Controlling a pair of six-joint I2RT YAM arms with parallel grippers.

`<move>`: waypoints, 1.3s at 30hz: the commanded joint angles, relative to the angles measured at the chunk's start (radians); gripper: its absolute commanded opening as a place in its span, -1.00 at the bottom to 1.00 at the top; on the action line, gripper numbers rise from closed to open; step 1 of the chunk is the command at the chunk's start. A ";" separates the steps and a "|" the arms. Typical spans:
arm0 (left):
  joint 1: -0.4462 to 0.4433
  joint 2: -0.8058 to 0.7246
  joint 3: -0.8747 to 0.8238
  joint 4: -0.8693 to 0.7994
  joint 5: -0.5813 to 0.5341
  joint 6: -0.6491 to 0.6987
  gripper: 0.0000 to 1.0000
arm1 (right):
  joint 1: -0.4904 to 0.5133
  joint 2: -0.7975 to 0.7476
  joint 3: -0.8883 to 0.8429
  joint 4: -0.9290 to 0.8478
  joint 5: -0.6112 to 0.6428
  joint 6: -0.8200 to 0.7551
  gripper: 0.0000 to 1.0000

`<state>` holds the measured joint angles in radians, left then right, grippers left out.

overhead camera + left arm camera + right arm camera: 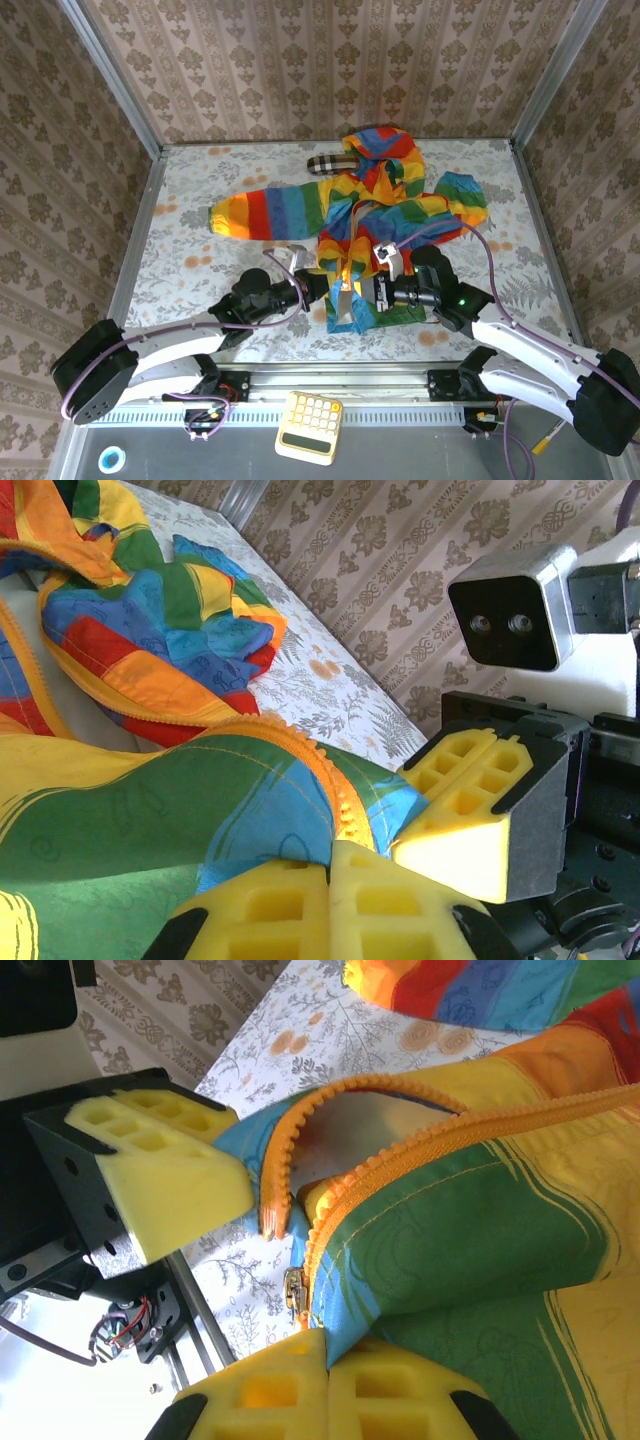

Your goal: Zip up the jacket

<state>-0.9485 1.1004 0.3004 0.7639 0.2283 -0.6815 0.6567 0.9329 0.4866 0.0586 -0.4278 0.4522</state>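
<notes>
Pinching the bottom hem of the jacket [400,215] near the table's [200,170] front edge, the left end effector [330,880] and right end effector [328,1360] are each clenched on fabric beside the orange zipper [420,1150], whose tooth rows lie apart. Farther back, the jacket sprawls mid-table, with its hood [385,148] beside a plaid item [333,164].

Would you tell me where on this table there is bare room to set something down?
Free: the far-left corner, bordered by the sleeve and the plaid item; and the right strip between the jacket and the table edge. Crowded: the near middle, where the left gripper and right gripper clamp it.
</notes>
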 commanded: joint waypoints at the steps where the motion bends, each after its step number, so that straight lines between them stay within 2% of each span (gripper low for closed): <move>1: -0.018 0.007 0.000 0.025 0.022 -0.026 -1.00 | -0.007 -0.006 -0.002 0.038 -0.012 0.011 -1.00; 12: -0.078 -0.022 -0.007 -0.015 0.005 -0.047 -1.00 | -0.016 -0.016 -0.012 0.058 0.040 0.019 -1.00; 18: -0.038 -0.112 -0.032 -0.092 -0.080 -0.028 -1.00 | -0.020 -0.032 -0.023 0.064 -0.001 0.011 -1.00; 22: 0.006 -0.134 -0.037 -0.133 -0.083 -0.023 -1.00 | -0.023 -0.053 -0.031 0.070 -0.032 0.005 -1.00; 26: 0.012 -0.110 -0.017 -0.133 -0.061 -0.012 -1.00 | -0.024 -0.059 -0.033 0.082 -0.050 0.008 -1.00; 32: -0.027 -0.040 0.009 -0.076 -0.033 -0.015 -1.00 | -0.025 -0.042 -0.025 0.098 -0.043 0.013 -1.00; 39: -0.079 -0.053 0.026 -0.098 -0.057 -0.007 -1.00 | -0.025 -0.001 -0.014 0.096 -0.032 0.016 -1.00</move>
<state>-1.0122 1.0630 0.2886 0.6426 0.1749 -0.7105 0.6365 0.9192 0.4622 0.1173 -0.4500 0.4706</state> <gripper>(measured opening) 0.038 0.019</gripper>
